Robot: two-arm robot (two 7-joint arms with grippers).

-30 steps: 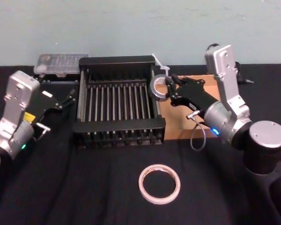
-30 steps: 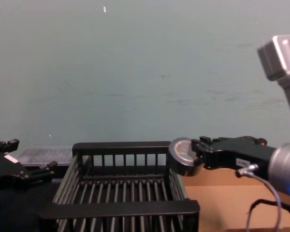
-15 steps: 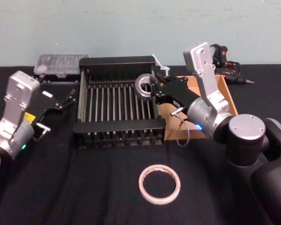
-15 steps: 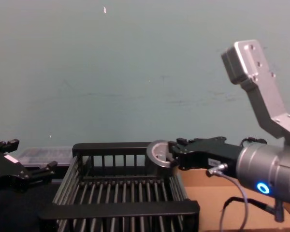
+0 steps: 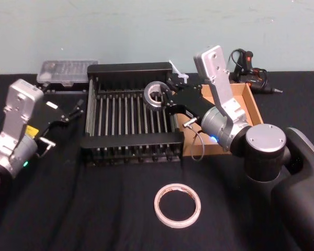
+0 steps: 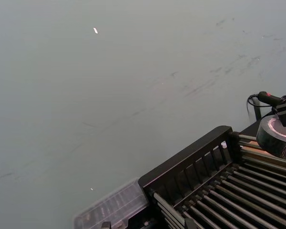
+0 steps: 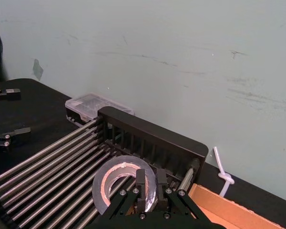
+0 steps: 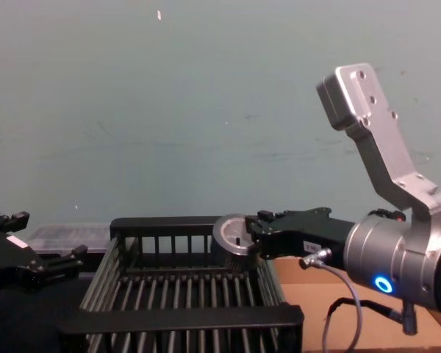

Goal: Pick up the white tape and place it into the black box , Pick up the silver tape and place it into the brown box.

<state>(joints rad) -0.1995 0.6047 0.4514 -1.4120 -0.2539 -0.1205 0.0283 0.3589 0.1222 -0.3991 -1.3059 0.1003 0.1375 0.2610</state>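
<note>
Heads up: your right gripper [image 5: 165, 99], still clamped on the grey-silver tape roll [image 5: 155, 95], has swung from the tan cardboard tray [image 5: 249, 102] over the black slatted crate [image 5: 131, 69] — wrong box. The white tape ring [image 5: 178, 205] sits untouched near the table's front edge; the left gripper [image 5: 68, 114] hangs open.

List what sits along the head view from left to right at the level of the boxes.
Left gripper → black box → silver tape, held over the black box's right side by the right gripper → brown box.
</note>
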